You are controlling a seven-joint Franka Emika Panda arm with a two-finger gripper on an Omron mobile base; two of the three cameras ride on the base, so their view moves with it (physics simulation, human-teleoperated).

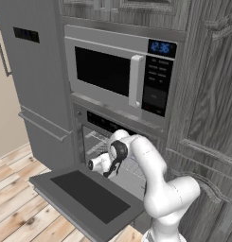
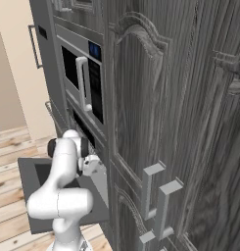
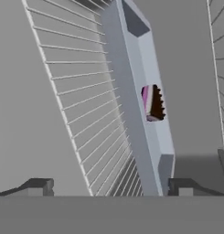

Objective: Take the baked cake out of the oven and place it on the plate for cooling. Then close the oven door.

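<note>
My tool (image 3: 111, 187) stands wide open with nothing between its tips, the two dark fingertips (image 3: 38, 186) far apart at the bottom of the hand view. Nearest to me, the oven door (image 1: 91, 194) lies swung down flat, its dark glass window facing up, over the wooden floor (image 1: 18, 212). My arm (image 1: 150, 165) bends over that door and reaches into the mouth of the oven (image 1: 96, 142), with the hand just inside the opening in the left base view.

Past the fingertips, the hand view looks along a wire rack (image 3: 86, 105) whose thin bars fan out to one side. Beside the rack runs a pale flat tray (image 3: 145, 91), seen edge-on and tilted by the roll of my hand. On it sits a small dark thing with a pink side and a toothed edge, probably the cake (image 3: 152, 103), though it is too small to be sure.

Above the oven sits the microwave (image 1: 117, 71) with its blue clock.
</note>
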